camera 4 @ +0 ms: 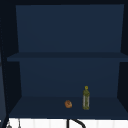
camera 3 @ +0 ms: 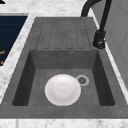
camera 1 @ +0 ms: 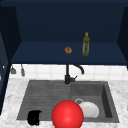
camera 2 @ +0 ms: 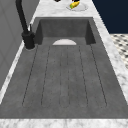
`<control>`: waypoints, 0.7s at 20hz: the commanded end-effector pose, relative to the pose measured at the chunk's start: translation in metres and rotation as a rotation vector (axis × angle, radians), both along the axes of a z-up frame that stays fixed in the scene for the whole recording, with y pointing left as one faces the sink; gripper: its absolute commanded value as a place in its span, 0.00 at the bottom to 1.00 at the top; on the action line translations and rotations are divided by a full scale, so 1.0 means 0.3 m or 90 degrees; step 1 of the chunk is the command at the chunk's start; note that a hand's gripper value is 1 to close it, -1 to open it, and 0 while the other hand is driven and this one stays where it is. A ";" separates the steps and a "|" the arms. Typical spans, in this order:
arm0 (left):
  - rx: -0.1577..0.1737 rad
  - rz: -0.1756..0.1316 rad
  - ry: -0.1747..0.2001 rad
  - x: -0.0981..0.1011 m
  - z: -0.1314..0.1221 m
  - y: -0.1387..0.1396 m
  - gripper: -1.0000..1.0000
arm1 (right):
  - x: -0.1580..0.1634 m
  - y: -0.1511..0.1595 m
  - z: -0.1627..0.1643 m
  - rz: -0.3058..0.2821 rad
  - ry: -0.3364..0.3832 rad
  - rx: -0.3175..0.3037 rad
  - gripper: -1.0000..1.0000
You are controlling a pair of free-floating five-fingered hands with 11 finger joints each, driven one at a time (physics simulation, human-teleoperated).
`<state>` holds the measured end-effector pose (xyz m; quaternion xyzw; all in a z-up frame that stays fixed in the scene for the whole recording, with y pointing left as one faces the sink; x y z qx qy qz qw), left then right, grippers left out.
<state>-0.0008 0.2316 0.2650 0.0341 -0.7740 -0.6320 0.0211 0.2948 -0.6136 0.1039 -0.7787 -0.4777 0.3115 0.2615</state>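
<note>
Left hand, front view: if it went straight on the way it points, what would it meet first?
The black left hand shows as a blob, its heading unclear; if rearward, probably the grey ribbed drainboard beyond it. Depth is uncertain.

Front view: faces sink (camera 1: 67,97) and cabinet shelf (camera 1: 45,53) head-on. Side views: look steeply down along sink from opposite ends, close; both share faucet (camera 2: 25,27) and white plate (camera 3: 62,90). Upper view: faces cabinet, sharing bottle (camera 4: 86,98) with front.

Flat, even light throughout; no glare seen. Cabinet (camera 4: 67,75) interior rendered dim. Soft shading noted along basin walls of sink (camera 3: 32,65). All views rendered soft.
</note>
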 end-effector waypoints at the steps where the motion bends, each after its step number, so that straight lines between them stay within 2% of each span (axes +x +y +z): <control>1: 0.000 0.000 0.000 0.000 0.000 0.000 0.50 | 0.030 0.017 0.000 0.011 0.011 0.000 0.00; 3: 0.000 0.000 0.000 0.000 0.000 0.000 0.50 | 0.039 0.030 0.006 0.007 0.012 0.000 0.00; 5: 0.000 0.000 0.000 0.000 0.000 0.000 0.50 | 0.022 0.035 0.007 -0.001 0.041 0.016 0.00; 6: 0.000 0.000 0.000 0.000 0.000 0.000 0.50 | 0.029 0.049 0.007 -0.013 0.085 0.019 0.00; 14: 0.000 0.000 0.000 0.000 0.000 0.000 0.50 | 0.016 0.082 -0.003 -0.100 0.187 0.044 0.00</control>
